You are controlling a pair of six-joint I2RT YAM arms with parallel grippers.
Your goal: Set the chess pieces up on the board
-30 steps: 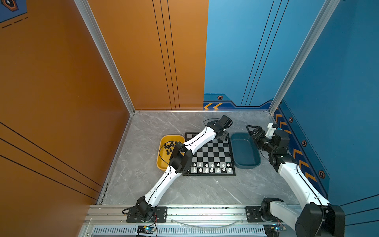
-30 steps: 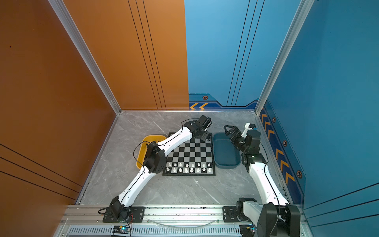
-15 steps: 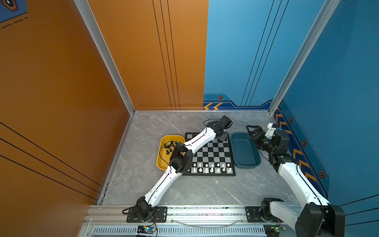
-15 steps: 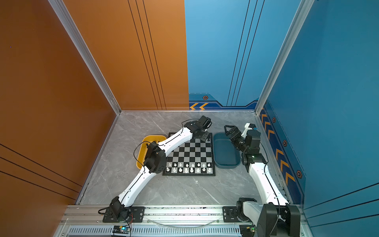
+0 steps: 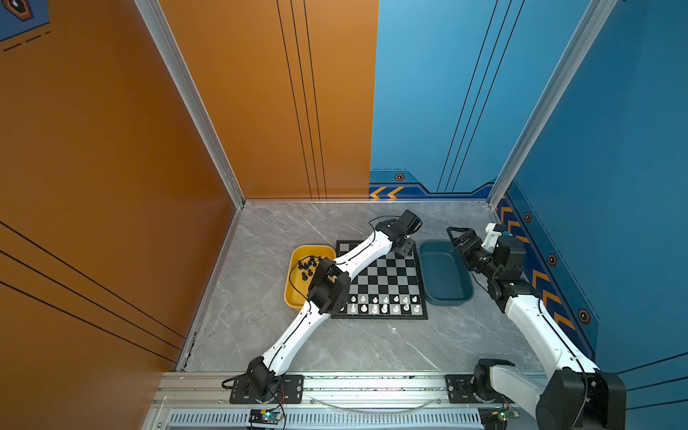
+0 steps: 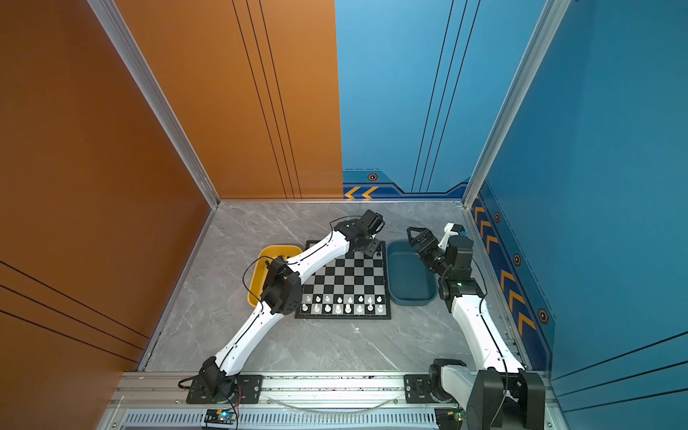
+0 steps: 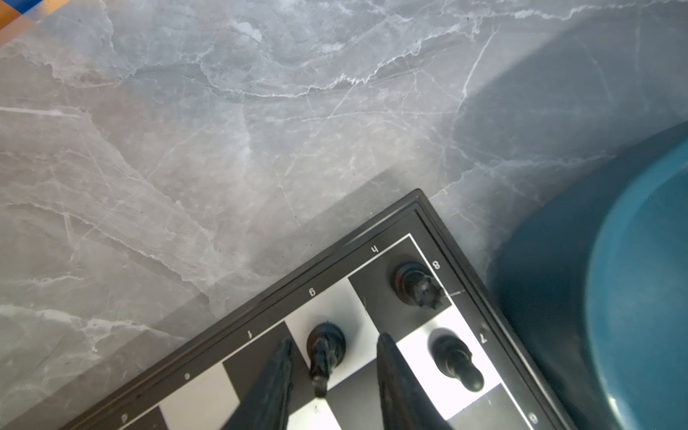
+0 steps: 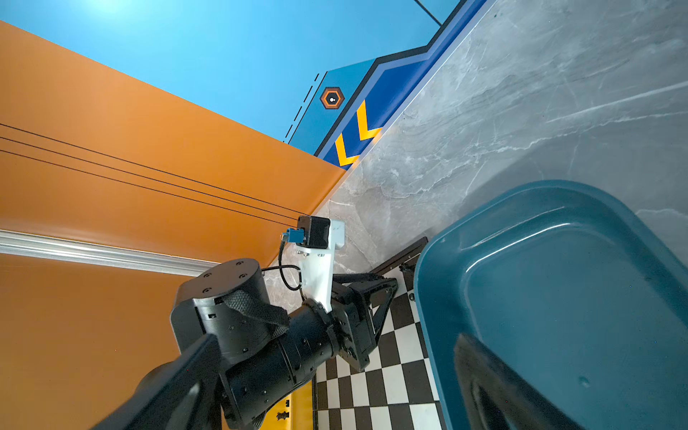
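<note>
Two trays are set flanking the board (image 5: 391,275): dark blue tray (image 5: 445,275) near the right gripper (image 5: 456,234), yellow tray (image 5: 294,294) across the board from the left gripper (image 7: 334,338). Right gripper is held wide, empty. Left gripper is parted narrowly astride a black knight (image 7: 324,344) on the board, gaps visible on both sides. A rook (image 7: 417,284) and a pawn (image 7: 456,359) are stood just beside it; other black chess pieces (image 5: 307,266) are seen in the yellow tray.

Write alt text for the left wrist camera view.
The open left gripper straddles a black knight on a silver edge square of the board, not touching it. A black rook fills the corner square beside it, a black pawn next to that. Grey marble table and a dark blue tray lie beyond.
</note>
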